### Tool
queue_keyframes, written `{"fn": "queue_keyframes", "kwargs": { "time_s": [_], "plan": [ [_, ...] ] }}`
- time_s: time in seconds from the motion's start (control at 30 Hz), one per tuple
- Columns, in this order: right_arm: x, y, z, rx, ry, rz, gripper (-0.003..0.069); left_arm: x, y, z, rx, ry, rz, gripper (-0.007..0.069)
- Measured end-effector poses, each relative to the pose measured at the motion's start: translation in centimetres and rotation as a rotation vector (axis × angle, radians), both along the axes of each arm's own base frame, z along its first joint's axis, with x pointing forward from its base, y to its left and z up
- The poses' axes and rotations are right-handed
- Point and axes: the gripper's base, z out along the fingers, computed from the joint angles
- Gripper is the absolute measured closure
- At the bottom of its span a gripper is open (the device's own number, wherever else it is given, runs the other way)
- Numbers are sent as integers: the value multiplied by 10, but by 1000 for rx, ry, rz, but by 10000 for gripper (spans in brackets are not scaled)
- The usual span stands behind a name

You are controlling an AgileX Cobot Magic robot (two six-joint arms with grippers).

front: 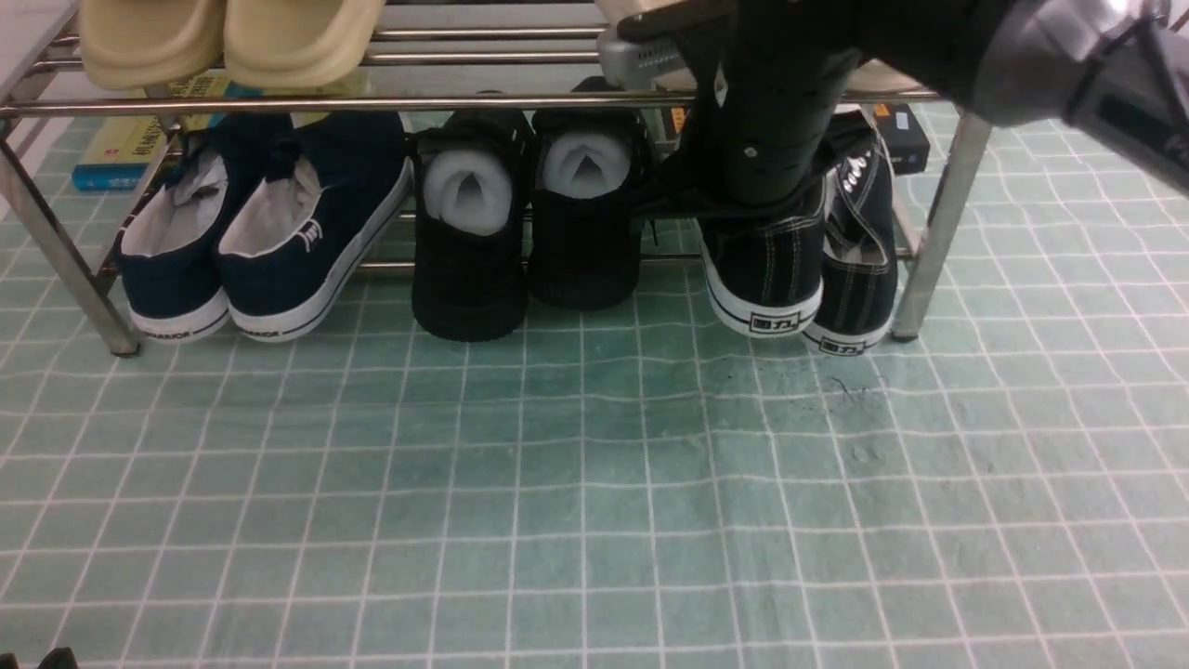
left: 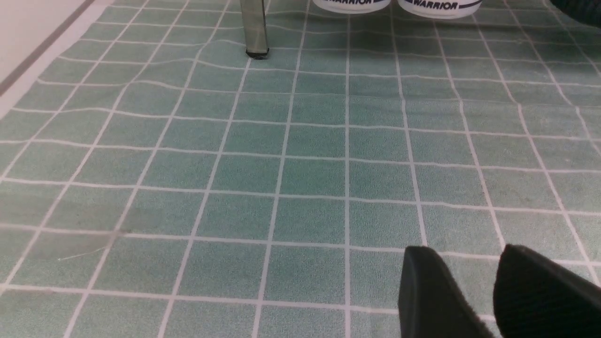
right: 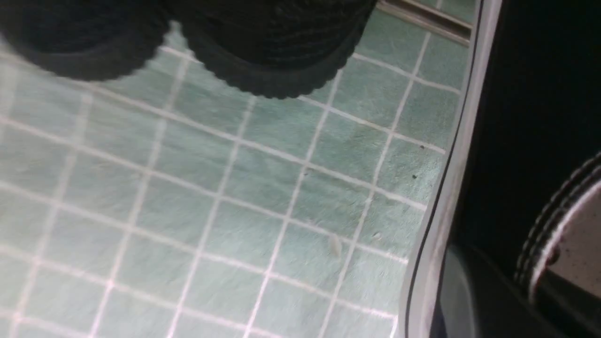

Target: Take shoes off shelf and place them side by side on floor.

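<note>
A silver two-tier metal shoe rack (front: 943, 223) stands on a green, white-gridded floor covering (front: 557, 483), with the pair of black canvas sneakers (front: 766, 265) on its lower tier, beside black shoes stuffed with white paper (front: 471, 269). The right gripper (right: 507, 286) pinches the side of one canvas sneaker, one finger inside its opening. The left gripper (left: 462, 277) hovers over the covering, its jaws apart and nothing between them.
</note>
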Motion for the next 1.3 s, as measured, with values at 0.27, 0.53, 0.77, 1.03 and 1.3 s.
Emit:
{"fn": "queue_keyframes", "kwargs": {
  "time_s": [0.27,0.53,0.77,1.03,1.3],
  "plan": [
    [-54,6,34,160,67,114,652,0,0,0,0,0,0,382],
    [-155,-3,35,172,196,147,648,0,0,0,0,0,0,382],
    [-188,13,-10,27,268,100,645,0,0,0,1,0,0,382],
    [-144,45,-71,-29,130,-12,641,0,0,0,2,0,-1,382],
    [-119,65,-119,-9,79,-77,569,0,0,0,2,0,-1,382]
  ]
}}
